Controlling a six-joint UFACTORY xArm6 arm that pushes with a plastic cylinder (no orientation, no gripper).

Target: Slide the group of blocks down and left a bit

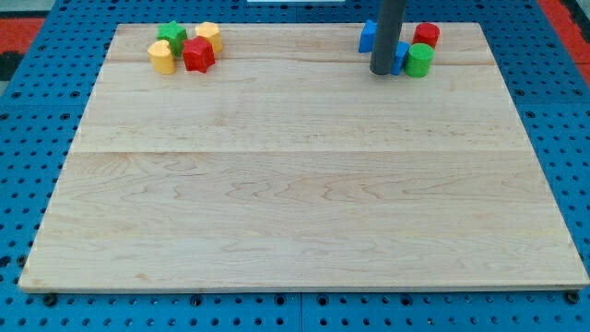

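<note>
A group of blocks sits at the view's top right of the wooden board (295,203): a blue block (367,35) partly hidden behind the rod, another blue block (401,57), a red cylinder (427,35) and a green cylinder (419,60). My tip (383,71) rests on the board just left of the second blue block and below the first blue block, touching or nearly touching them. A second group lies at the top left: a green star (171,35), a yellow block (208,35), a red star (198,54) and a yellow block (161,57).
The board lies on a blue perforated table (28,184). Both groups sit close to the board's top edge. A red surface (23,18) shows at the top corners.
</note>
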